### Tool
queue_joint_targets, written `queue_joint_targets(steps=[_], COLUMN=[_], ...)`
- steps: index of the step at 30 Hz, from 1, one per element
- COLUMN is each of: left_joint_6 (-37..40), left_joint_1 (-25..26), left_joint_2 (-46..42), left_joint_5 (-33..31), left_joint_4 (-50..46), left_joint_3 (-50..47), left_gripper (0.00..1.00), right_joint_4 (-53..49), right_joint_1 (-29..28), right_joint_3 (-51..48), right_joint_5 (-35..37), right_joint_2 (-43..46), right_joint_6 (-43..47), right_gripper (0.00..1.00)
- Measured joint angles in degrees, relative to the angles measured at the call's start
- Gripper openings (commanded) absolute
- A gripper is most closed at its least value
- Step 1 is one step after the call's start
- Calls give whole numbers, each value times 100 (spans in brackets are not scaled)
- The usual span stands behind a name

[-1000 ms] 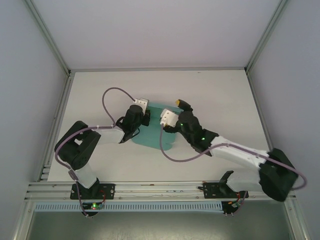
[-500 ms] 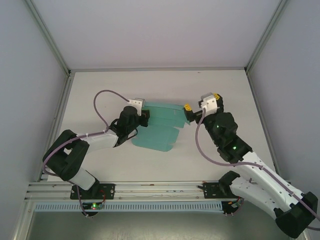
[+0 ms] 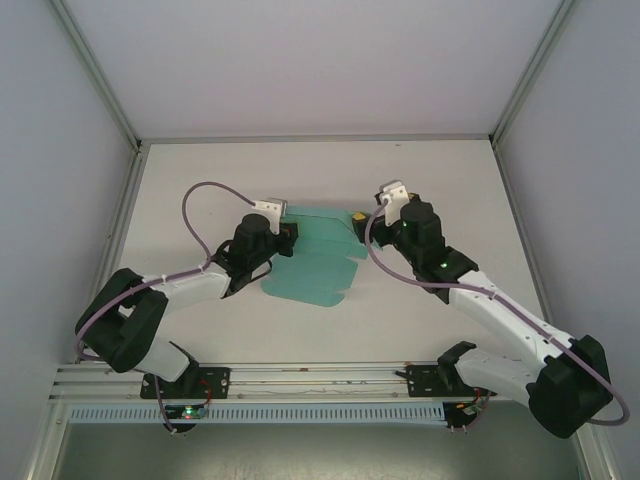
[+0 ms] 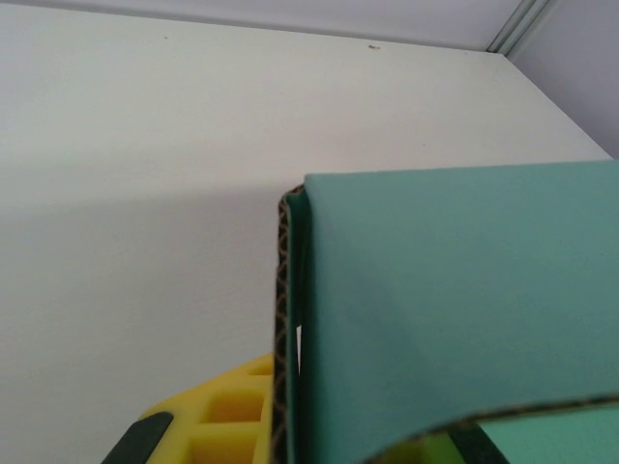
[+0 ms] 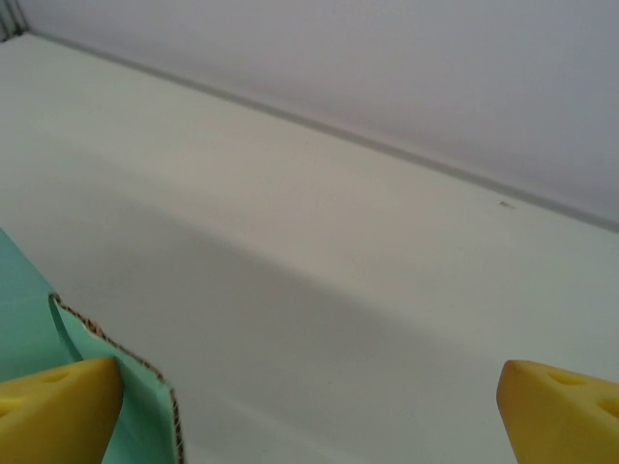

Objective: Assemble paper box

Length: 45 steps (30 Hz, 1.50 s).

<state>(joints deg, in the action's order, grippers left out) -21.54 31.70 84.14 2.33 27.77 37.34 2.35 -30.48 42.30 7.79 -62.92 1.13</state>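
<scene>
The paper box (image 3: 312,262) is a teal-green corrugated card sheet lying mid-table, its far panel folded up. My left gripper (image 3: 287,236) is shut on the sheet's left edge. In the left wrist view the raised panel of the paper box (image 4: 455,309) rises from between the fingers, with one yellow finger (image 4: 218,420) to the left of the card's edge. My right gripper (image 3: 363,222) stands open at the sheet's right end. In the right wrist view its yellow fingertips (image 5: 58,411) are spread wide, the left one against a corner of the paper box (image 5: 24,304). Only the card's edge reaches a little way between them.
The white table (image 3: 450,180) is bordered by an aluminium frame (image 3: 310,139) and grey walls. Purple cables loop above both arms. Bare tabletop stretches beyond the card towards the back wall.
The right gripper has drawn back from over the card to its right end, swinging out and then partly back. The left gripper keeps its grip and has shifted slightly.
</scene>
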Motion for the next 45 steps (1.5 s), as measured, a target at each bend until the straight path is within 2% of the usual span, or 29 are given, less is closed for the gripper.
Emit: queue_joint_targets(steps=[4,8,17,23,28,36,45], left_joint_6=[-87,-188,-365,-363,-345,-267,-249], left_joint_1=[0,0,11,61,92,92,92], left_joint_2=[-15,-13,76,72,-44,-345,-439], left_joint_5=[-44,-37,-151,-402,-612,-778,-824], left_joint_4=[-90,-170,-356,-448,-535,-678,-763], left_joint_3=[0,2,105,131,131,131,131], left_gripper=[0,0,0,0,0,0,0], right_joint_4=[280,879,2055,1991,1392,319,98], right_joint_1=[-42,-313,-1123,-1241,-1235,-612,-411], right_joint_3=[-87,-304,-369,-358,-413,-1016,-1333], right_joint_5=[-151,46,2070,2723,2667,1738,1078], right_joint_2=[-188,-369,-1121,-1207,-621,562,415], right_joint_6=[-94,-219,-778,-868,-673,-730,-852], right_gripper=[98,98,98,99,98,98,98])
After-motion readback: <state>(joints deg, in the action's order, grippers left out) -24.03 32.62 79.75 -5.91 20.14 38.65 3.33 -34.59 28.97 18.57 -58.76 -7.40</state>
